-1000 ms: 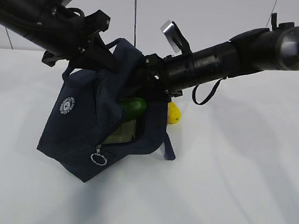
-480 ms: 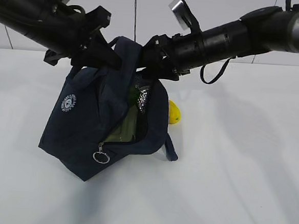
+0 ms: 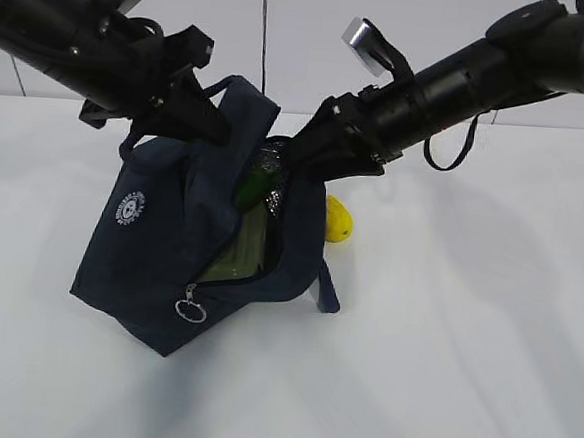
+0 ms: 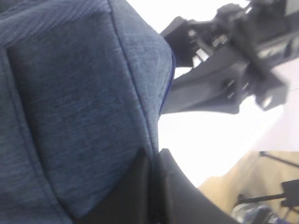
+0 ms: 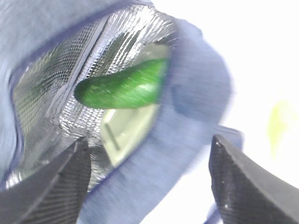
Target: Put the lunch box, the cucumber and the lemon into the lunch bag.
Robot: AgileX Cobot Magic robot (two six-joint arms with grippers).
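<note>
The navy lunch bag (image 3: 160, 240) stands tilted on the table with its zipper open. My left gripper (image 3: 214, 125) is shut on the bag's top edge and holds it up; in the left wrist view the jaws (image 4: 154, 161) pinch the blue fabric (image 4: 79, 102). The cucumber (image 3: 257, 185) lies inside the bag on the lunch box's pale green lid (image 3: 237, 257). My right gripper (image 3: 308, 158) is open and empty just above the opening. The right wrist view shows the cucumber (image 5: 122, 87), the lid (image 5: 125, 129) and the bag rim (image 5: 187, 116) between its spread fingers (image 5: 60, 184). The lemon (image 3: 339, 219) lies on the table right of the bag.
The white table (image 3: 464, 341) stretches to the right and front of the bag. The bag's metal ring pull (image 3: 191, 311) hangs at its lower front. A loose strap (image 3: 327, 290) trails beside the lemon. A white wall (image 3: 285, 28) stands behind.
The cucumber has gone from the bag's mouth to deeper inside. My right gripper has let it go and drawn back up and to the right. The left gripper still holds the bag.
</note>
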